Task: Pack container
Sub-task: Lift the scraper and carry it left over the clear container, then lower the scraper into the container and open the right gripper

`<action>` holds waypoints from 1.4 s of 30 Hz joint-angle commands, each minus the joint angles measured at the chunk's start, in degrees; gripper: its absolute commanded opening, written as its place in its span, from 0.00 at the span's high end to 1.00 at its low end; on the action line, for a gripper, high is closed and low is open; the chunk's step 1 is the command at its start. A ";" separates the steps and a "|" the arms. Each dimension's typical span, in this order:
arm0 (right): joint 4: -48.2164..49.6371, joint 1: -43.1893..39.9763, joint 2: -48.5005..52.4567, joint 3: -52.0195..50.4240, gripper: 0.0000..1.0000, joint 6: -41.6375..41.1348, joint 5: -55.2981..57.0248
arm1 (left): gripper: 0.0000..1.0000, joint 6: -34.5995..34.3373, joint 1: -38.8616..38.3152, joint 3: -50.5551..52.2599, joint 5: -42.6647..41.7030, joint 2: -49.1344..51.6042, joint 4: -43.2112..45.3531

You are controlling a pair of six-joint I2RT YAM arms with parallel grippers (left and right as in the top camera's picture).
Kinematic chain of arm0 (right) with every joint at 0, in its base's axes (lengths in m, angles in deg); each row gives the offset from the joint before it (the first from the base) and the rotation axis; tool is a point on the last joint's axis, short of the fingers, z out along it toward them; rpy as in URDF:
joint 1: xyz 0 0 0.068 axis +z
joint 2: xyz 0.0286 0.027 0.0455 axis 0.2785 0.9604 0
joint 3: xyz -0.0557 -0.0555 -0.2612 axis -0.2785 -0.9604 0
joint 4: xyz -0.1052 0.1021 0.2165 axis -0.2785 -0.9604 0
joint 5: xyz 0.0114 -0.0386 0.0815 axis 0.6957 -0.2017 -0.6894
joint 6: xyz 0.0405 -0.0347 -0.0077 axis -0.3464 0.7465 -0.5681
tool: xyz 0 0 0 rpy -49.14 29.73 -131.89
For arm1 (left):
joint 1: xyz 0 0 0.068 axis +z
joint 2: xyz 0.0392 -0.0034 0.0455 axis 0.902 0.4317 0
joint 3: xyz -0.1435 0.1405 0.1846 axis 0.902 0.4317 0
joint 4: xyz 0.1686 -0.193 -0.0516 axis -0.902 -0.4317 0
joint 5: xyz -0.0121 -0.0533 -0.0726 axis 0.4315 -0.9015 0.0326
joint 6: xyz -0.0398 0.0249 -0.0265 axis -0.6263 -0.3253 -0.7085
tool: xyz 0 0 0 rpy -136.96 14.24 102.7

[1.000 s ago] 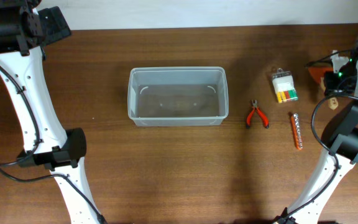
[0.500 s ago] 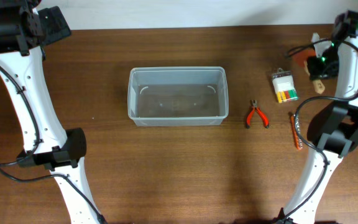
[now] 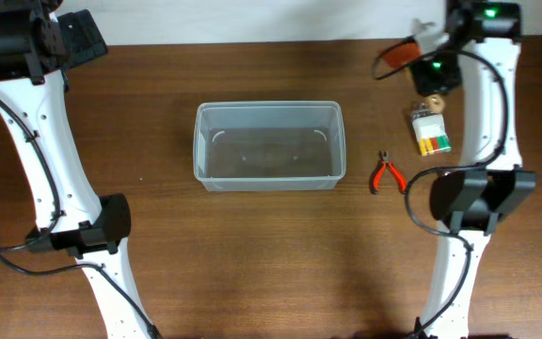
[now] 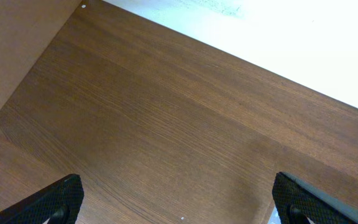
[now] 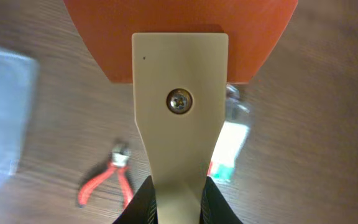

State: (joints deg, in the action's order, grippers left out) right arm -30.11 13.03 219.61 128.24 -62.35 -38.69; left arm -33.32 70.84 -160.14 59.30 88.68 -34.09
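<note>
The right gripper (image 3: 433, 77) was closed on the cream handle of an orange-bladed scraper (image 5: 179, 99) and held it above the far right of the table (image 3: 252, 254), I think in order to carry it to the clear plastic container (image 3: 269, 106), which stood empty in the middle. The left gripper (image 4: 179, 205) hung wide open over bare wood, holding nothing, probably to keep out of the way. Red-handled pliers (image 3: 388, 175) and a small white pack (image 3: 430, 132) lay right of the container, not yet packed.
</note>
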 commanded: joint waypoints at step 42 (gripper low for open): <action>-4.15 32.63 -3.10 -0.76 0.93 8.50 -2.75 | 0.01 0.68 0.39 -0.02 1.03 -1.73 -0.02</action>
State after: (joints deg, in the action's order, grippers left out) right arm -34.53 45.66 218.17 127.82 -55.81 -40.00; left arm -33.32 70.84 -160.14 59.30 88.68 -34.09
